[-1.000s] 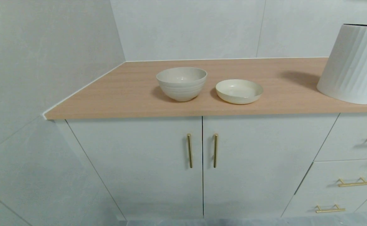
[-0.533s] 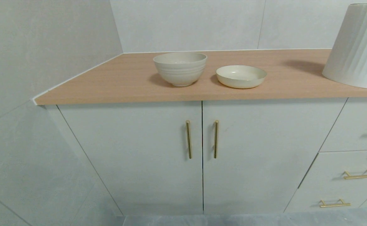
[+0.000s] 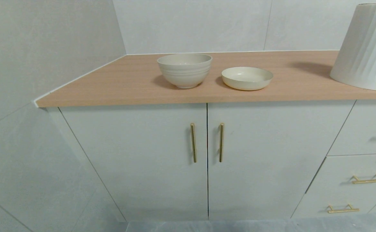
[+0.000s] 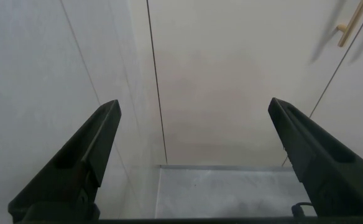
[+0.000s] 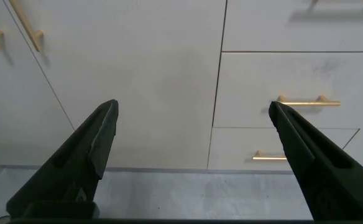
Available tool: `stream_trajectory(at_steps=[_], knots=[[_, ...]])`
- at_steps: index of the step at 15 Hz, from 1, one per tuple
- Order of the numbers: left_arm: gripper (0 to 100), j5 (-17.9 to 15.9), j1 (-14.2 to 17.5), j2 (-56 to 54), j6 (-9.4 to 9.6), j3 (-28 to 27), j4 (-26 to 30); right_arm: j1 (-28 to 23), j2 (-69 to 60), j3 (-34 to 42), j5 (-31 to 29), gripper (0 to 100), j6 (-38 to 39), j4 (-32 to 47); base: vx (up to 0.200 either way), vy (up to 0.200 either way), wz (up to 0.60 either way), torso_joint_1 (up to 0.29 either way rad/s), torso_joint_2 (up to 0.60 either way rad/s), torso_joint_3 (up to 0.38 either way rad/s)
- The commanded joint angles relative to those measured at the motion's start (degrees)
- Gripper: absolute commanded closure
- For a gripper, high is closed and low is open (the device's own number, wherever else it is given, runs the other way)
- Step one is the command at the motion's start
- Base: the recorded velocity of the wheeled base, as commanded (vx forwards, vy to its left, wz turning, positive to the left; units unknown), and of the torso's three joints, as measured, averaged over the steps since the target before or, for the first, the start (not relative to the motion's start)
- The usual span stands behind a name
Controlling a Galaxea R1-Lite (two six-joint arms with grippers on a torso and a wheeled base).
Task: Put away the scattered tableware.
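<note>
The deep bowl (image 3: 184,70) and the shallow bowl (image 3: 247,78) are sitting side by side, not touching, on the countertop (image 3: 126,84). Their placement matches the earlier frames; only the head camera has shifted. The left gripper (image 4: 194,111) and the right gripper (image 5: 192,109) are hanging wide open and empty, facing the cabinet fronts (image 3: 136,154).

The right gripper (image 5: 192,107) faces a white cabinet front (image 5: 169,130), its two dark fingers (image 5: 88,155) spread wide apart. A vertical seam (image 5: 217,81) runs behind the gap between them. To one side of the seam lies a door (image 5: 125,56) with gold bar handles (image 5: 27,26); to the other, drawers (image 5: 306,71) with gold pulls (image 5: 308,101). Grey floor (image 5: 188,193) meets the seam's foot.
</note>
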State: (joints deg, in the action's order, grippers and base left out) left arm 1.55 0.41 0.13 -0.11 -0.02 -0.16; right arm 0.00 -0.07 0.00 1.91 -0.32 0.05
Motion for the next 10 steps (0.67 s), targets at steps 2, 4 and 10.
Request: stream_trajectory(at_steps=[2, 4, 10], knots=[[0, 0.03, 0.02, 0.04, 0.02, 0.02, -0.02, 0.09, 0.34, -0.09, 0.46, 0, -1.09, 0.04, 0.000, 0.000, 0.00, 0.000, 0.00, 0.000], [0, 0.03, 0.02, 0.04, 0.11, 0.02, -0.02, 0.09, 0.07, -0.18, 0.55, 0, -1.27, -0.05, 0.000, 0.000, 0.00, 0.000, 0.00, 0.000], [0, 0.03, 0.02, 0.04, 0.20, 0.02, -0.02, 9.14, 19.23, -13.97, 9.69, 0, 3.92, 1.09, 0.000, 0.000, 0.00, 0.000, 0.00, 0.000]])
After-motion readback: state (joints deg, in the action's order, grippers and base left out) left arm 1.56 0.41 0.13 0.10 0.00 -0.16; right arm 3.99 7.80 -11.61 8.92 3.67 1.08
